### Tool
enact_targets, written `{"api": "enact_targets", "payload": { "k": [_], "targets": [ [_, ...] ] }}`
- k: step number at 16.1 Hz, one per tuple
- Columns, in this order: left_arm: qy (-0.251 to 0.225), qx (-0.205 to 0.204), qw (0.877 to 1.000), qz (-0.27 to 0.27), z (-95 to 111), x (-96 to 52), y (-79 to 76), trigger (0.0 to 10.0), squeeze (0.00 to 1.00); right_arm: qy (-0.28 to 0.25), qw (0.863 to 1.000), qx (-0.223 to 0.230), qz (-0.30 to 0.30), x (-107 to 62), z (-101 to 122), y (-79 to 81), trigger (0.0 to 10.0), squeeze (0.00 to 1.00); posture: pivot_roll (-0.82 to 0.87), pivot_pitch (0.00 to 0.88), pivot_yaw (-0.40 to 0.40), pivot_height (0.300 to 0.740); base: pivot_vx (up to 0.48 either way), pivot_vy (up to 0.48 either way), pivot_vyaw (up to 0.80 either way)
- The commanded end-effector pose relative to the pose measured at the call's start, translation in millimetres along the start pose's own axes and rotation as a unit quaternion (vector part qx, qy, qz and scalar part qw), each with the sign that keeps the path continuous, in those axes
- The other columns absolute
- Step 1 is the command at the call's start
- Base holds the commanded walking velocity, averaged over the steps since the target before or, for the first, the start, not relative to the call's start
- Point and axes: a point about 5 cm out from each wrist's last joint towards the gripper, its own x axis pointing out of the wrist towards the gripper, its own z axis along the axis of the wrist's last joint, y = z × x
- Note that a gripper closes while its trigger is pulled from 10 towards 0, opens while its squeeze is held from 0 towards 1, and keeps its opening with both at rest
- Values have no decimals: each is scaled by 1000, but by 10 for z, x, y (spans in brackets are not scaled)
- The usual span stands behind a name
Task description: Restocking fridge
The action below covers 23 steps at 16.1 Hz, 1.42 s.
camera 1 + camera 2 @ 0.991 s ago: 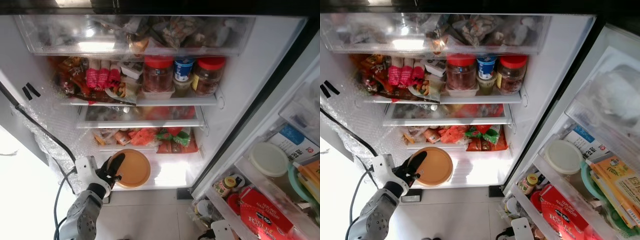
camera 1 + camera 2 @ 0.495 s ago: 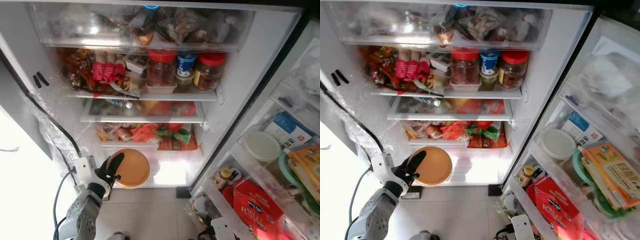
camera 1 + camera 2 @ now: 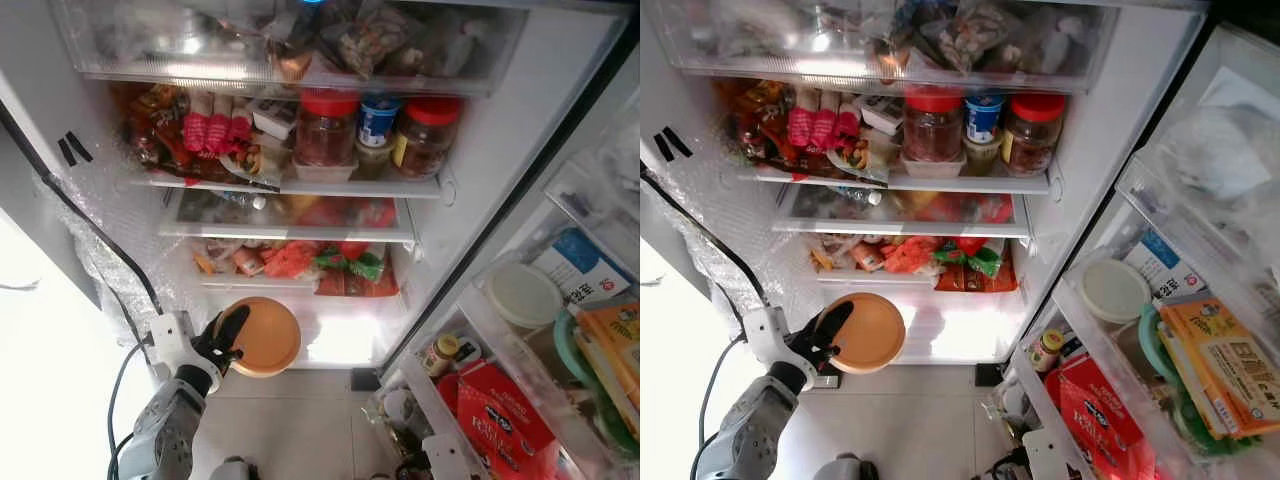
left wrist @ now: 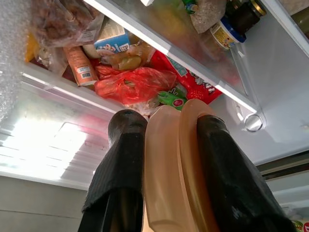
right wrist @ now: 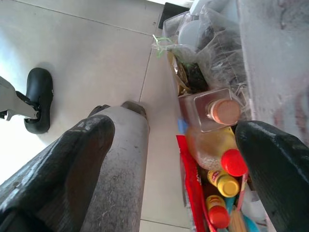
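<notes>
Left end effector (image 3: 228, 335) pinches orange lidded container (image 3: 265, 336) edgewise between both fingers.

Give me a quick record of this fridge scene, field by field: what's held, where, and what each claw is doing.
Held item: orange lidded tub
Holder: left claw, shut on the tub's edge
Tub position: in front of the fridge's bottom shelf
Upper shelf: red-lidded jars
Door rack: red box, white lid
Right claw: open, beside bottles on the door's lower rack
</notes>
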Motion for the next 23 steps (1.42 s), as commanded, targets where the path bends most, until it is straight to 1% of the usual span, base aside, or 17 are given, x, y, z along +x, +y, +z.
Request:
{"api": "enact_targets", "payload": {
  "k": [1,2,12,15,18,23],
  "targets": [
    [3,-3,1000,3,-11,-5,-2,10000,0,61,998,3,6,-69,-307,55,10000,0,36,151,-54,655,0,0,0],
    [3,-3,1000,3,-12,-4,-5,10000,0,57,998,3,8,-69,-301,56,10000,0,38,150,-55,650,0,0,0],
    [1,-3,1000,2,-1,7,-13,10000,0,56,998,5,5,-72,-305,51,10000,0,37,150,-55,650,0,0,0],
    [-6,-4,1000,2,19,17,-20,10000,0,54,999,5,5,-71,-301,49,10000,0,38,149,-56,650,0,0,0],
    [-20,-14,1000,2,74,40,-37,10000,0,53,999,5,4,-71,-297,46,10000,0,39,148,-56,650,0,0,0],
    [-18,-15,1000,-5,90,71,-63,10000,0,53,999,6,6,-70,-297,53,10000,0,36,148,-53,650,0,0,0]
  ]
}}
